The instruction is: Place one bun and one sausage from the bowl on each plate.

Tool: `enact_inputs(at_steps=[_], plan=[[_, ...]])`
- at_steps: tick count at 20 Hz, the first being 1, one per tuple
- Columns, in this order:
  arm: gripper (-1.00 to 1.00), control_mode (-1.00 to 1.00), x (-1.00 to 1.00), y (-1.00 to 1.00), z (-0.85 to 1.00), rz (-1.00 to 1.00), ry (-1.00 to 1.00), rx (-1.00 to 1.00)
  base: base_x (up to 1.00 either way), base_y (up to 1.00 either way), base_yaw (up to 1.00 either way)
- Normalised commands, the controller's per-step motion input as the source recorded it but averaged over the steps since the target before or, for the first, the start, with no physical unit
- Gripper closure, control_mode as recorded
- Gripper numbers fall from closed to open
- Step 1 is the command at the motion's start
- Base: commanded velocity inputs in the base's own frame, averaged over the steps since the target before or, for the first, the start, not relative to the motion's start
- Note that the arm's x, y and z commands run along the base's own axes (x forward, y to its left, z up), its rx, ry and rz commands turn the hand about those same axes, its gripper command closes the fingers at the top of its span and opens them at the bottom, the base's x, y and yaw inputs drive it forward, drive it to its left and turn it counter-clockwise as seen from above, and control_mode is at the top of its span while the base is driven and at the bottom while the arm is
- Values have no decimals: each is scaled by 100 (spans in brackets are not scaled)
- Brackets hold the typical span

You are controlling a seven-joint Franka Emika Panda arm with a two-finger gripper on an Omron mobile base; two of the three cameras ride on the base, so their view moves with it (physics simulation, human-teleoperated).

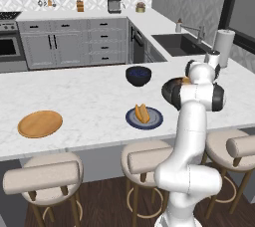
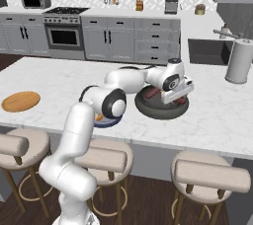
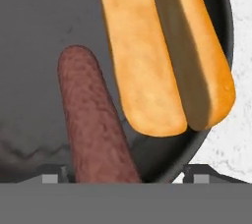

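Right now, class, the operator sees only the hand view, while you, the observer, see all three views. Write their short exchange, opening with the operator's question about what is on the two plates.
Operator: My pincer hangs open over a sausage beside a bun in the dark bowl. What's on the blue-grey plate?
Observer: The blue-grey plate holds another bun, and I see no sausage there.
Operator: And the wooden plate?
Observer: The wooden plate lies far off along the counter, with no bun or sausage on it.
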Motion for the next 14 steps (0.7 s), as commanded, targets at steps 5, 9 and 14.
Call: enact_inputs(at_steps=[5, 9, 14], plan=[[100, -100, 0, 0, -22, 15, 0, 0, 0, 0, 0], [100, -100, -44, 6, -1, 13, 0, -1, 0, 0, 0], [100, -100, -75, 53, 48, 1, 0, -1, 0, 0, 0]])
